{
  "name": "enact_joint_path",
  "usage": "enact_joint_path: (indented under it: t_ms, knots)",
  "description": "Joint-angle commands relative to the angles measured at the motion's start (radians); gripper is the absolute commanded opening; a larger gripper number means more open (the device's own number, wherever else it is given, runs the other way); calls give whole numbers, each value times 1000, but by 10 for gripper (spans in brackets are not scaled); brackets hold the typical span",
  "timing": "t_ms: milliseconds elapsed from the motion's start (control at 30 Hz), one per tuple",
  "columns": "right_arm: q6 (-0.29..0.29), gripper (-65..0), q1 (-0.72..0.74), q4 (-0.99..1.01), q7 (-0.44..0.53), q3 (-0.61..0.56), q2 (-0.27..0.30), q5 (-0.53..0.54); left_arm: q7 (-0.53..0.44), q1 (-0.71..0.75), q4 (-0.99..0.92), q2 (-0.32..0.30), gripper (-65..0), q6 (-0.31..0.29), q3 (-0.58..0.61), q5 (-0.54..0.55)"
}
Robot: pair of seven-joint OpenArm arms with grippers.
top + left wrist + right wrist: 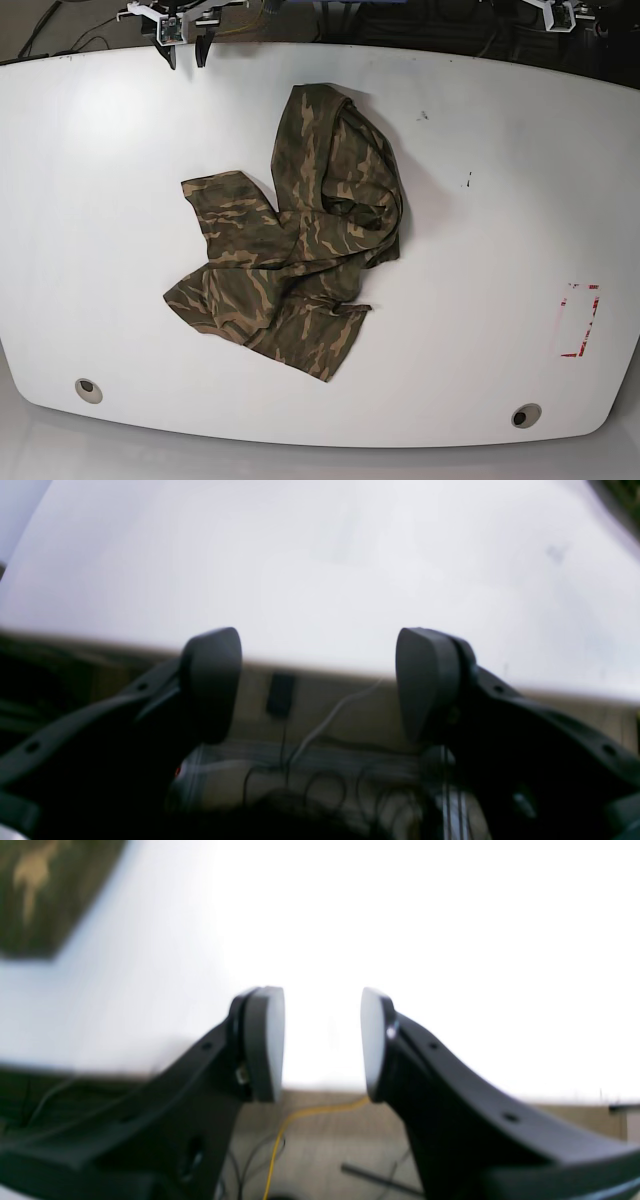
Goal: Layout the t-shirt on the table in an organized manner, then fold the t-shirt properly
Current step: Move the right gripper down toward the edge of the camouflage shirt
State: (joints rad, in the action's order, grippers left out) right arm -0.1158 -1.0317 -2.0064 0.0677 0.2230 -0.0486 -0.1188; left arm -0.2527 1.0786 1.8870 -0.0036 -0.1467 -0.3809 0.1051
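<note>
Crumpled t-shirt [290,260] on glossy white table [480,200].
Left gripper [319,685] and right gripper [322,1045] jaws apart, empty; cables [280,1145] on floor beyond.

1 t-shirt [290,260], 1 table [500,200], 2 grommet holes [88,389]

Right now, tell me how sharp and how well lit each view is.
Base view: sharp and evenly lit, the t-shirt crisp on the table, edges bowed by the lens. Right wrist view: blurred, tabletop blown out to white behind the open right gripper. Left wrist view: soft and dim, the left gripper dark against grey-white.
</note>
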Motion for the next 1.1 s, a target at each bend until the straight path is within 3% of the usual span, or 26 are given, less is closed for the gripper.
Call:
enact_joint_path:
  t_ms: [0, 633, 1067]
  knots:
    - [1, -407, 21, -17, 19, 2, 2, 5, -29, -13, 16, -3, -196, 6, -7, 3]
    - [-5, -407, 255, -17, 8, 0, 0, 6, -32, -180, 16, -5, -199, 5, -2, 3]
    - [-6, -406, 495, -15, -246, 0, 5, 6, -30, -271, 16, -6, -195, 5, 21, 2]
